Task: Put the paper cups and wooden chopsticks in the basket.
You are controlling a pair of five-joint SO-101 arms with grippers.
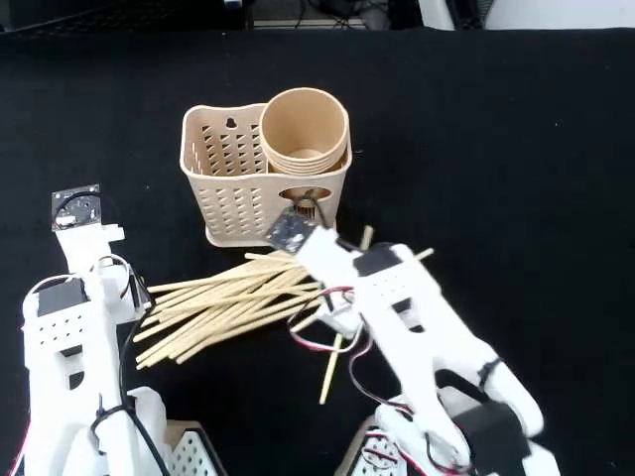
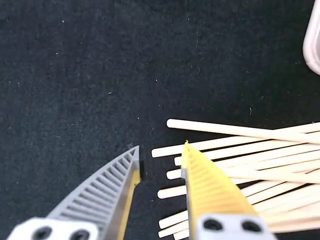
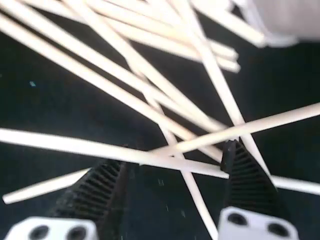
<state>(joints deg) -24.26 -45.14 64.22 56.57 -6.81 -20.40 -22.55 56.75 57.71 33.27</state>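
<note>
Cups [image 1: 305, 129]: stacked, standing inside basket [image 1: 228, 203].
Chopsticks [image 1: 223, 302]: loose pile on table [image 1: 516, 149], just in front of basket.
Left hand [image 2: 161, 147]: part open, at the pile's ends.
Right hand [image 3: 175, 157]: spread, over crossed sticks.

The basket [image 1: 230, 188] is cream, its walls patterned with rows of small slots. The stacked paper cups [image 1: 305, 124] are tan brown. The wooden chopsticks [image 1: 223, 302] are pale bare wood on the black tablecloth [image 1: 516, 149]. The left arm [image 1: 74, 337] and right arm [image 1: 417, 327] are white with black motors. The left gripper [image 2: 161, 146] has one grey ribbed finger and one yellow ribbed finger. The right gripper [image 3: 175, 160] is black and ribbed.
</note>
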